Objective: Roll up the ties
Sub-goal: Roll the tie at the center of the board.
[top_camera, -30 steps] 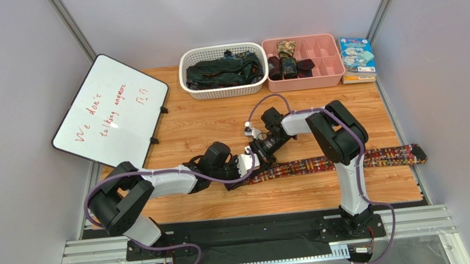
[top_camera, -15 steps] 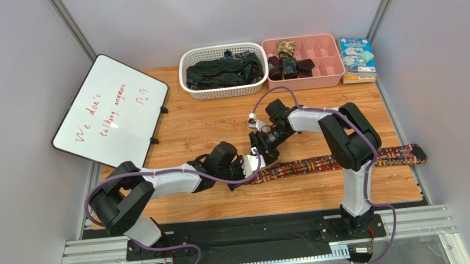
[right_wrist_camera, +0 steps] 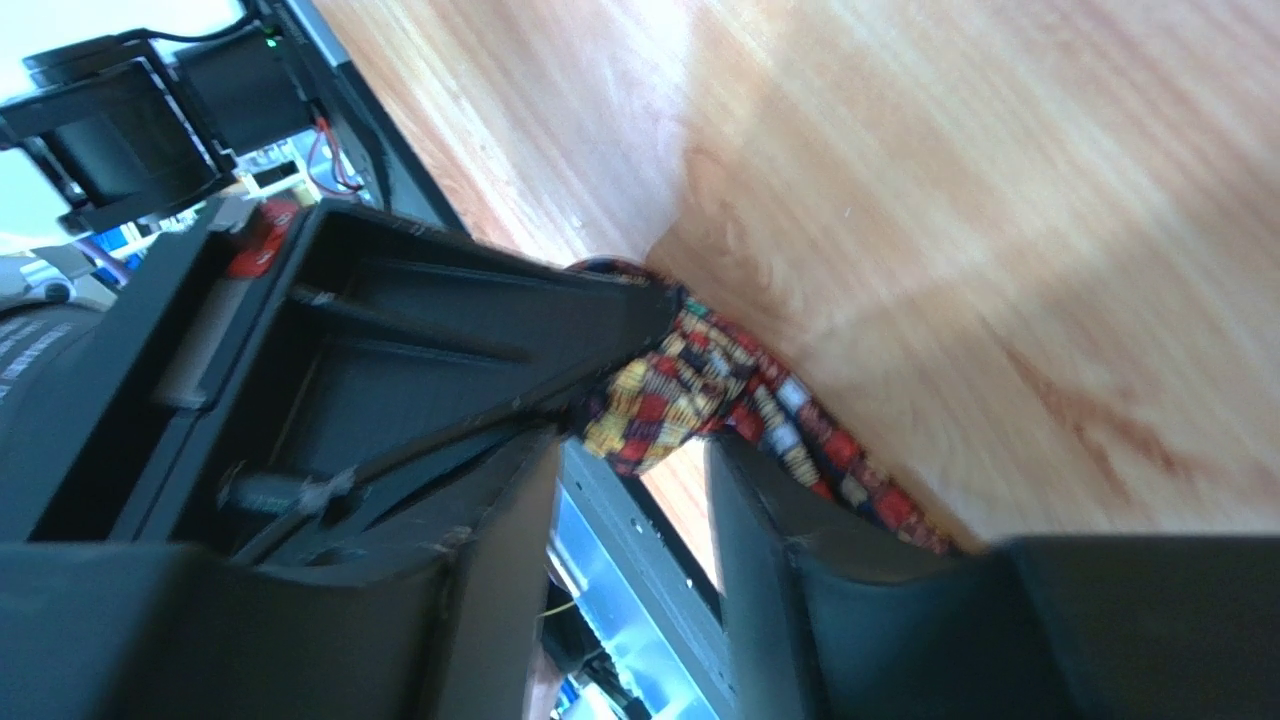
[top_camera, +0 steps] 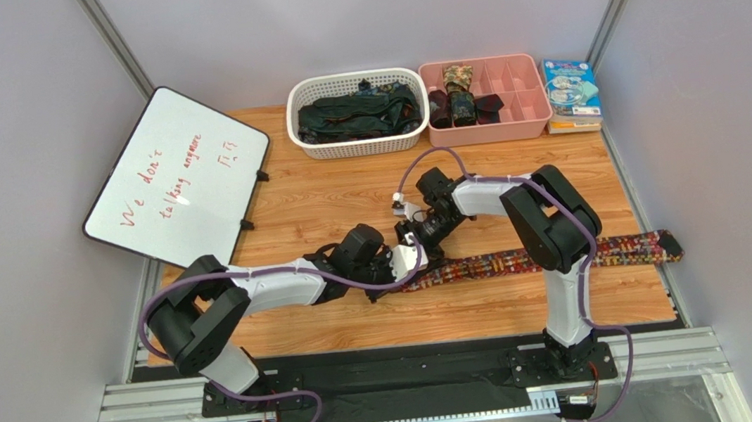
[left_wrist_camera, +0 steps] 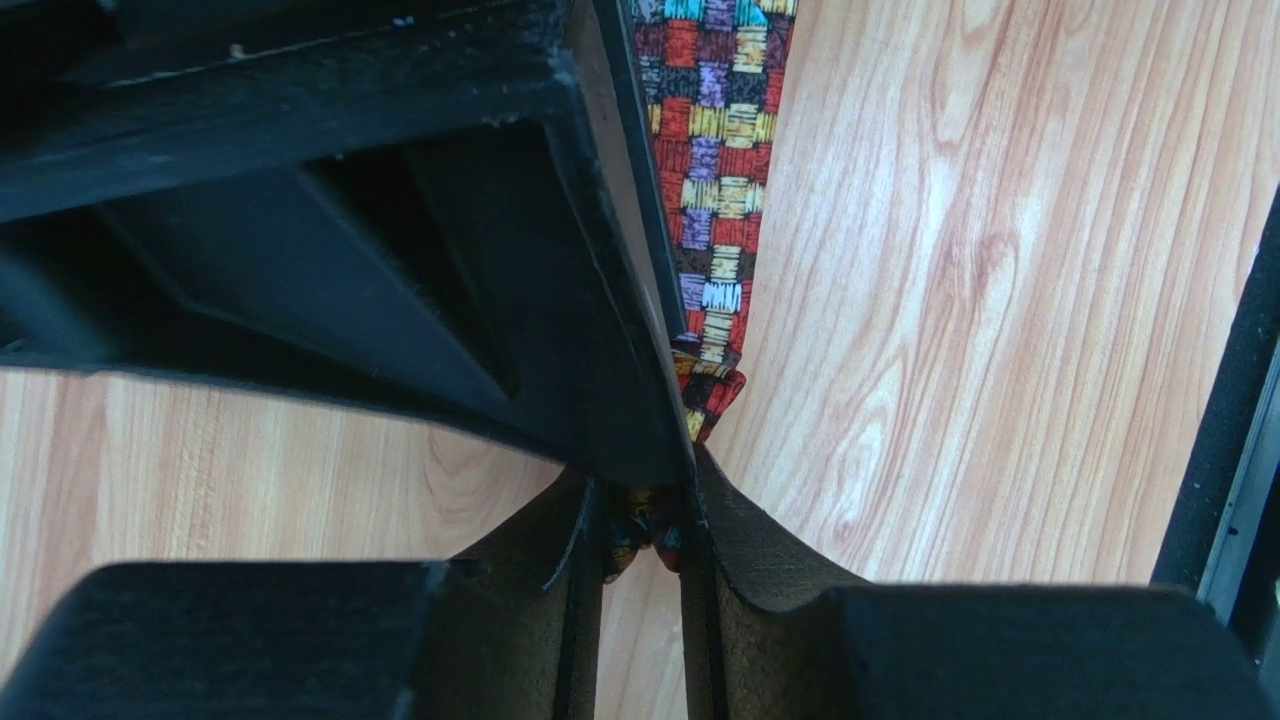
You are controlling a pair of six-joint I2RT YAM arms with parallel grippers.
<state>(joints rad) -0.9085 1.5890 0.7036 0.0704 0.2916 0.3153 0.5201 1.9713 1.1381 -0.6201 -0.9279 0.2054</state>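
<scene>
The patterned red-orange-yellow tie lies flat across the table, running from mid-table to the right edge. My left gripper is shut on its bunched left end, and the tie's strip runs away from my fingers. My right gripper is right against the left one. Its jaws stand apart on either side of the same bunched end. The right gripper is open, and the left gripper's black body fills its left side.
A white basket holds dark loose ties. A pink divided tray holds rolled ties. Books lie at the back right and a whiteboard at the left.
The right gripper drew back a little from the tie's end, then returned to it. The left gripper shifted slightly right, still holding the end.
</scene>
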